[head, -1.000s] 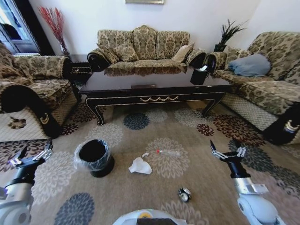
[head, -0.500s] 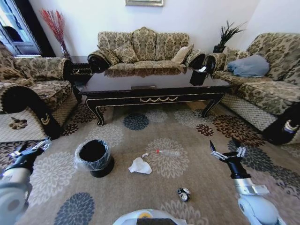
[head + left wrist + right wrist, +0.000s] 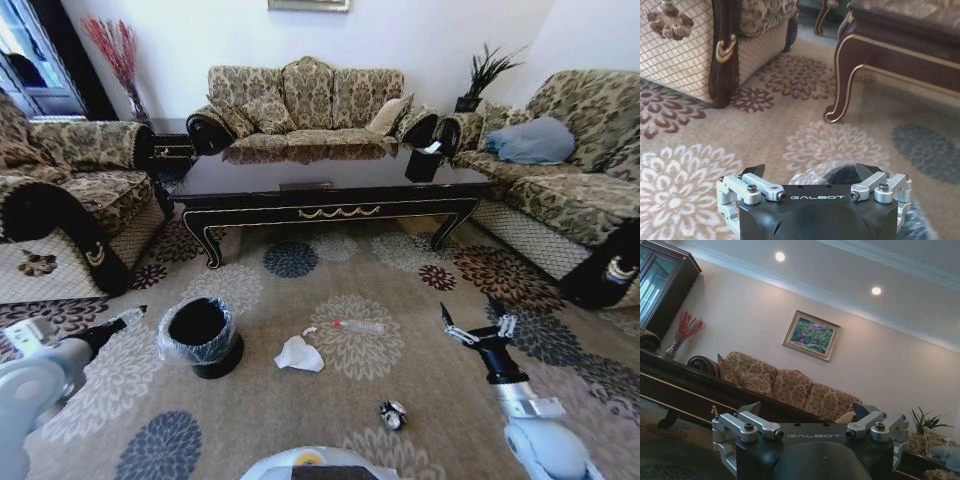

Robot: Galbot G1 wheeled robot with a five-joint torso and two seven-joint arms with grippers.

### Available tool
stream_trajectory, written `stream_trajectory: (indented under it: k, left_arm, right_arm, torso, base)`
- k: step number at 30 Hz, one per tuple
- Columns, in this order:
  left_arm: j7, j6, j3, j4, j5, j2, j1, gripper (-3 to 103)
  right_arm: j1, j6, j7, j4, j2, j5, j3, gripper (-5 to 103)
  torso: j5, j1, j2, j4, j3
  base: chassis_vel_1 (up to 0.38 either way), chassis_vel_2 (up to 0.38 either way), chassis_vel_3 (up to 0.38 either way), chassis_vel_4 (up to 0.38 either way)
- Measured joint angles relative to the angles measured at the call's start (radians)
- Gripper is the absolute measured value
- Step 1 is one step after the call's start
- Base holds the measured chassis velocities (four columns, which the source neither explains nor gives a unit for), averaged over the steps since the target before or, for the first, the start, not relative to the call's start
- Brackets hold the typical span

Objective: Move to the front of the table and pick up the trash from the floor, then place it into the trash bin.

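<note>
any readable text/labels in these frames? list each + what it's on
"GALBOT": on the black body of the left gripper, left wrist view.
"GALBOT": on the black body of the right gripper, right wrist view.
The bottle on the floor: no label readable.
The scrap: black-and-white marks, too small to read.
The painting: no text seen.

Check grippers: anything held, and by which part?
Nothing held. Left gripper open beside the bin; right gripper open above the carpet. Tissue, bottle and scrap lie on the floor.
</note>
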Motion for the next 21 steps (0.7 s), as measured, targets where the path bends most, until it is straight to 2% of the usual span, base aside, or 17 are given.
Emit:
stream_trajectory:
  k: [6,8,17,21]
  left_arm:
    - [0.005,-0.003,0.056,0.062,0.021,0.041,-0.008,100]
    - [0.025,-0.005,0.105,0.1,0.072,0.061,-0.02,100]
    - [0.056,-0.008,0.182,0.197,0.139,0.072,-0.074,100]
    - [0.101,-0.014,0.237,0.247,0.177,0.068,-0.133,100]
  right_arm:
    - [0.022,-0.003,0.005,-0.018,-0.018,-0.011,-0.026,100]
    - [0.028,-0.003,0.007,-0.032,-0.021,-0.017,-0.036,100]
    - [0.046,-0.002,0.008,-0.062,-0.035,-0.028,-0.057,100]
    - [0.046,0.002,0.008,-0.079,-0.034,-0.039,-0.056,100]
  torso:
    - [0.0,0.0,0.0,0.0002,0.0]
    - [0.0001,0.0,0.0,0.0,0.0]
    - [0.0,0.0,0.0,0.0003,0.0]
    - [0.0001,0.0,0.0,-0.0001,0.0]
  base:
    - [0.0,0.0,0.0,0.0]
    - [0.0,0.0,0.0,0.0]
    - [0.0,0.0,0.0,0.0]
    - [0.0,0.0,0.0,0.0]
